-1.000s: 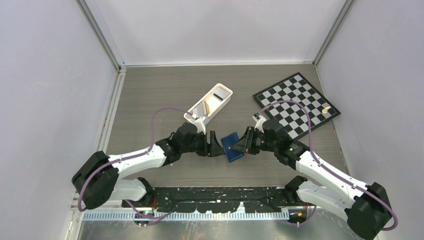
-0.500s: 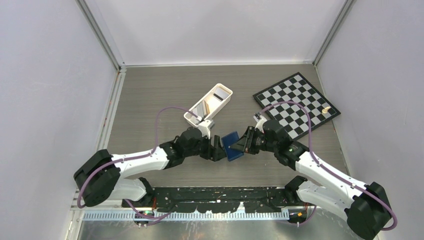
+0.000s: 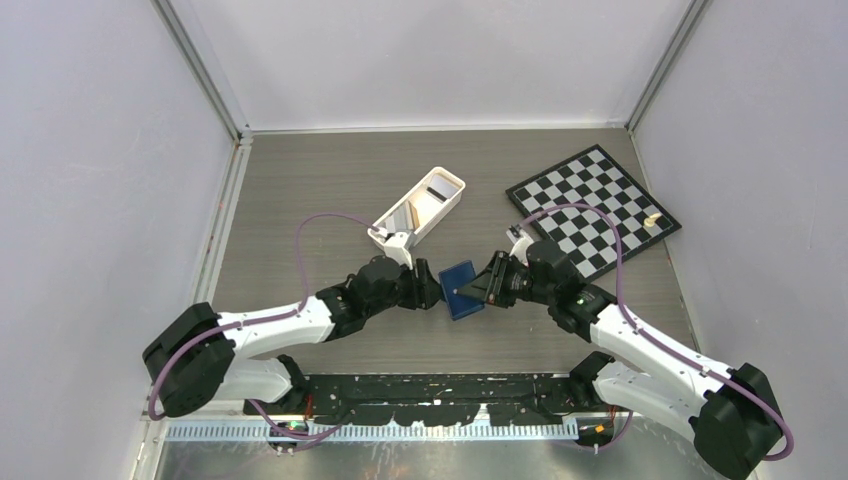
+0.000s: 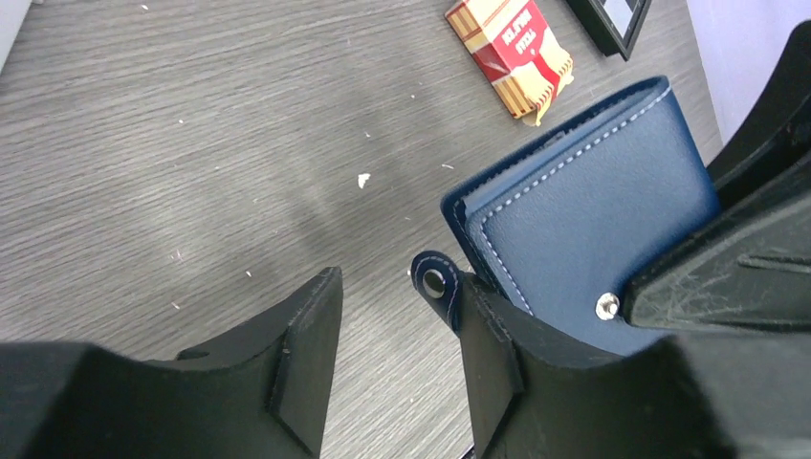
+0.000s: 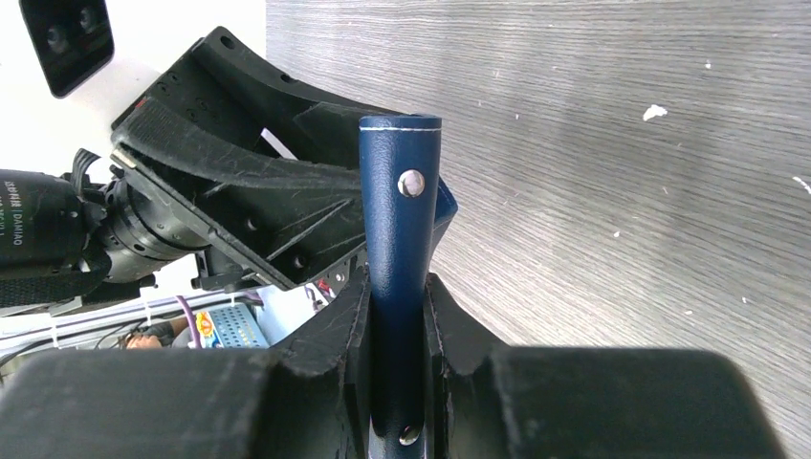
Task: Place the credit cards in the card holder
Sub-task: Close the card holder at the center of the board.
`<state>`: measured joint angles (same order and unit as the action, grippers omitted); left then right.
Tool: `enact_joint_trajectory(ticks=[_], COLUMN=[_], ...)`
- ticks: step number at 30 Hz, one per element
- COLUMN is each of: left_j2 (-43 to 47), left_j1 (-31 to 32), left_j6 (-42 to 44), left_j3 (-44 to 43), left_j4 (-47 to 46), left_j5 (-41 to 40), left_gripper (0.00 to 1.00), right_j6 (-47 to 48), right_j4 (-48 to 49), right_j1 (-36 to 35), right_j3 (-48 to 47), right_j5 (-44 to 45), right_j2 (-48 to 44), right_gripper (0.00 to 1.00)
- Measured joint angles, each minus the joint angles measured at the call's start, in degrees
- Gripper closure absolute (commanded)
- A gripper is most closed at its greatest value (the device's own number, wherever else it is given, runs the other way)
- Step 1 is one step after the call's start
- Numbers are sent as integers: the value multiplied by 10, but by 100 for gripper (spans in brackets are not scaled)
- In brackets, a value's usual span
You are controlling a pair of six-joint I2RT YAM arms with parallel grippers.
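since the frame a second before, the left gripper (image 3: pixel 433 289) had moved slightly toward the back and narrowed its jaws, closing in on the near-left edge of the card holder (image 3: pixel 462 291). the right gripper (image 5: pixel 397 292) and the holder had not shifted.

condition as observed:
- right gripper: clamped on the card holder. the holder stood on edge between the two fingers, folded, with two snap studs visible on its narrow face.
- left gripper: jaws apart, gripping nothing. the clasp tab (image 4: pixel 432 281) sat in the gap, just beside the right-hand finger (image 4: pixel 490 356) and well clear of the other.
- card holder: held low over the table (image 3: pixel 300 200) between the two arms, not lying flat on it.
- credit cards (image 3: pixel 418 205): apparently standing in the white tray (image 3: pixel 446 212), beyond the left gripper. none was in either gripper.
- a red-orange pack (image 4: pixel 509 55) lay on the table past the holder.

governing relation: the holder's long axis ran front to back, across the line between the grippers, so its free edge and tab faced the left gripper directly. the left arm was the nearer to the tab. by my judgement the step in hand was opening the holder; the left jaws would need to close on the tab, not on the cover, and a miss could push the holder askew in the right gripper's clamp.
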<state>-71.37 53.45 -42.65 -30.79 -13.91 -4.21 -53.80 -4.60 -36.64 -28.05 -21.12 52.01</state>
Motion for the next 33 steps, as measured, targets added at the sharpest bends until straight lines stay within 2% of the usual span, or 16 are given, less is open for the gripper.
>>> enact_joint_trajectory(ticks=[5,9,13,24,33], left_j2=[-7,-8,-6,49,-16], left_j1=[-1,-1,-1,-3,-3], left_j6=[-17,-37,-64,-112,-111], left_j3=[0,0,0,29,37], left_j4=[-9,-9,-8,-9,-27], left_j5=[-9,-9,-7,-7,-6], left_gripper=[69,78,99,100,100], right_j6=[-4,-4,-3,17,-12], right_j4=[3,4,5,4,124], right_j1=[-1,-2,-2,-16,-85], right_j3=[0,2,5,7,72], right_j5=[-9,-11,-12,30,147], right_j2=[0,2,2,43,107], right_gripper=[100,100,99,100,100])
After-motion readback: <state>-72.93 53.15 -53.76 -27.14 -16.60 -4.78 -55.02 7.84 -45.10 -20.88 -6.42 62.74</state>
